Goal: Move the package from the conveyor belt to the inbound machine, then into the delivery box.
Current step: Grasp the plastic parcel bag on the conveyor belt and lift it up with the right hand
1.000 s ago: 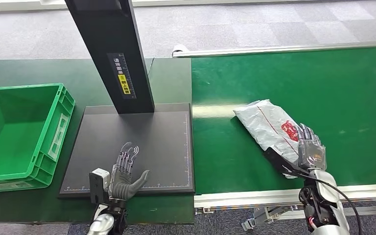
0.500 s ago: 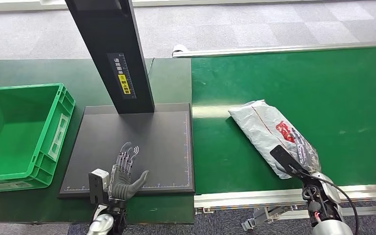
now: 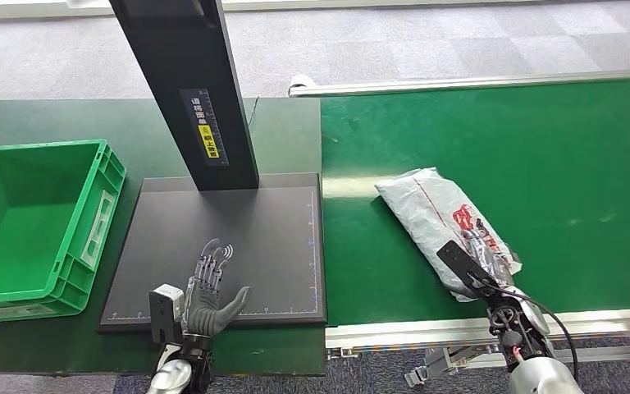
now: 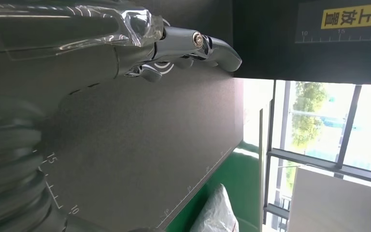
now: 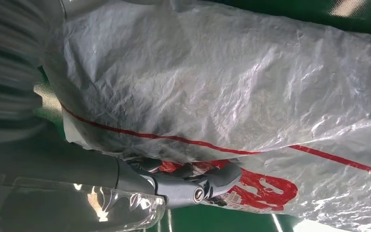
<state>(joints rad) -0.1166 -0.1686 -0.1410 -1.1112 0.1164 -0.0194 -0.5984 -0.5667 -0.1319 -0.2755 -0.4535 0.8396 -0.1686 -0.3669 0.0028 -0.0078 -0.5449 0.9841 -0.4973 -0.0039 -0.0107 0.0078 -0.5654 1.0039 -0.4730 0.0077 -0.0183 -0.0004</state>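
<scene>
Package (image 3: 439, 220), a white crinkled poly bag w/ red stripe + red print, lies flat on the green conveyor belt (image 3: 541, 156), angled, its near end by the belt's front edge and its far end pointing toward the black scan platform (image 3: 254, 238) of the inbound machine. Right hand (image 3: 480, 254) is on the bag's near end: head view shows the dark fingers (image 3: 486, 246) draped over the top beside the red print, w/ the thumb on the side nearer the platform. Right wrist view shows the bag (image 5: 232, 87) close up, grey fingers (image 5: 207, 181) nearly straight against the plastic at the red print; hand still open, not yet clasped round the near end, but can't tell if the bag is off the belt. Left hand (image 3: 207, 291) sits over the platform's near edge, palm toward the plate, fingers (image 3: 213, 261) spread apart + straight, holding nothing; thumb out toward the belt side. Left wrist view: fingers (image 4: 188, 41) extended just above the dark plate (image 4: 140, 145), ruler marks along its edge, bag tip (image 4: 217, 212) visible beyond on green. Black upright column (image 3: 189, 90) w/ yellow label rises from the platform's far side. Green delivery box (image 3: 90, 222) stands on the dark green tabletop (image 3: 49, 123) just beside the platform, on the side away from the belt.
</scene>
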